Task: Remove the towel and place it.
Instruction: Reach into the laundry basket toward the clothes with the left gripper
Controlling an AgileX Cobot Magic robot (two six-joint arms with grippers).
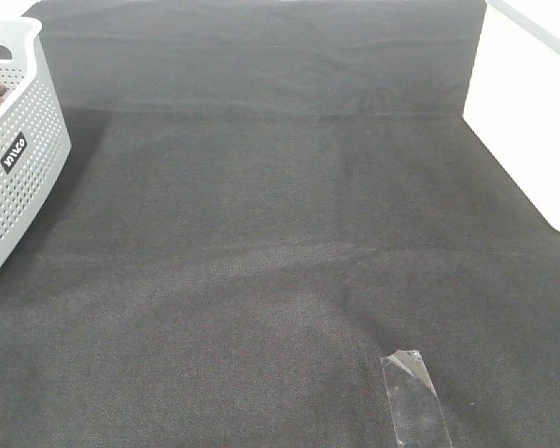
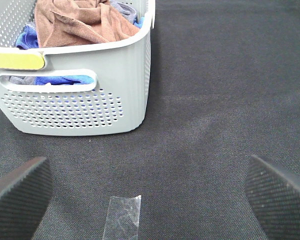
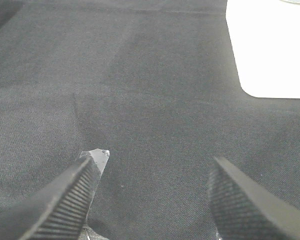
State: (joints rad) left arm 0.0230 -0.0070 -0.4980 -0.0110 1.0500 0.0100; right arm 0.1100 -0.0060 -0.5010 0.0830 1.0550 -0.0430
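We see the reddish-brown terry cloth towel [image 2: 85, 22] heaped in the pale grey perforated plastic basket [image 2: 80, 107] at the far left of the dark cloth-covered bench [image 1: 261, 233]. Our left fingers [image 2: 20, 195] and right fingers [image 3: 65, 200] stand wide apart, holding nothing.

We see soft, even light falling from overhead on the dark grey woven fabric mat [image 1: 261, 233], with a darker band across its far end and a faint shadow just beside the white perforated plastic basket [image 1: 19, 159]. The white bin [image 1: 532, 121] on the right burns out to featureless white, and the strip of clear sticky tape [image 1: 415, 397] catches a pale sheen. In its wrist view the right gripper [image 3: 152, 167] shows its black ribbed fingers [image 3: 65, 200] large and slightly blurred, while the mat's weave beyond looks grainy but legible.
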